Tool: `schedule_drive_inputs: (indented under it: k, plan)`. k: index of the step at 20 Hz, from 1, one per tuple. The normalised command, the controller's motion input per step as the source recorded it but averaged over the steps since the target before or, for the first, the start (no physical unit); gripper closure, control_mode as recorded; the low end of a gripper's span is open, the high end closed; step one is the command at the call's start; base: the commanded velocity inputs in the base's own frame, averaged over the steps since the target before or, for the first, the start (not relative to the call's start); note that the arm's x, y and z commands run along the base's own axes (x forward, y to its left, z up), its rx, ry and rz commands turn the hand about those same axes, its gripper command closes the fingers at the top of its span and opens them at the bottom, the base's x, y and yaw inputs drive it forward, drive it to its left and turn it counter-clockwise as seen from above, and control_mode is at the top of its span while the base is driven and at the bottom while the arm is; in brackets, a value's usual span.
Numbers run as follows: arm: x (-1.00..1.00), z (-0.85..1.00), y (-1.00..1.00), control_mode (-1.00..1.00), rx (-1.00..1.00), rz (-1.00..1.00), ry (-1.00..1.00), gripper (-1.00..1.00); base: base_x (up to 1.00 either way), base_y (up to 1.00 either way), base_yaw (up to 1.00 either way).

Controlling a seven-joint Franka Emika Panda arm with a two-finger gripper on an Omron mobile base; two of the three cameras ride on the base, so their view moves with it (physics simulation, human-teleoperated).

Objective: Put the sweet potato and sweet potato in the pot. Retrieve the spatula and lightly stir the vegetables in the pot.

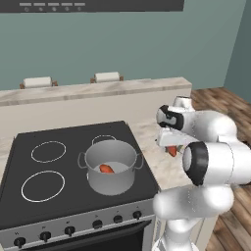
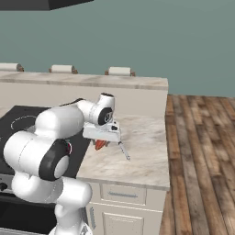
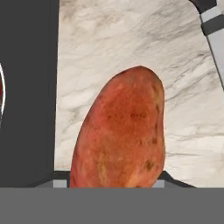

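Observation:
The grey pot (image 1: 113, 184) stands on the stove's front right burner with one sweet potato (image 1: 106, 169) lying inside it. The other sweet potato (image 3: 120, 131) sits between my fingertips (image 3: 62, 183), just over the marble counter to the right of the stove. My gripper (image 1: 171, 149) (image 2: 100, 142) is shut on this tuber (image 2: 99, 145), which pokes out orange-red below the hand (image 1: 172, 151). The spatula (image 2: 124, 150) lies on the counter just right of the gripper, and its grey handle and dark head (image 3: 213, 33) show at the hand view's top right.
The black stovetop (image 1: 49, 147) has two ringed burners to the pot's left, and its edge (image 3: 26, 87) lies close beside the held tuber. A raised counter ledge (image 1: 98, 90) runs behind. The marble counter (image 2: 142, 137) ends at a wooden floor on the right.

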Motion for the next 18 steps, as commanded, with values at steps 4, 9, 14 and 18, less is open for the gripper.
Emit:
schedule_drive_inputs:
  k: [4,9,14,18]
  plan:
    - [-0.93,1.00,0.31,-1.00,0.00,0.01,-0.19,1.00,0.00,0.00,0.00]
    - [-0.54,0.99,0.93,-1.00,0.00,0.15,-0.09,1.00,0.00,0.00,0.00]
    - [-0.13,0.60,0.96,-1.00,0.00,0.22,-0.09,1.00,0.00,0.00,0.00]
    - [0.42,0.00,1.00,-1.00,-0.02,0.35,0.07,1.00,0.00,0.00,0.00]
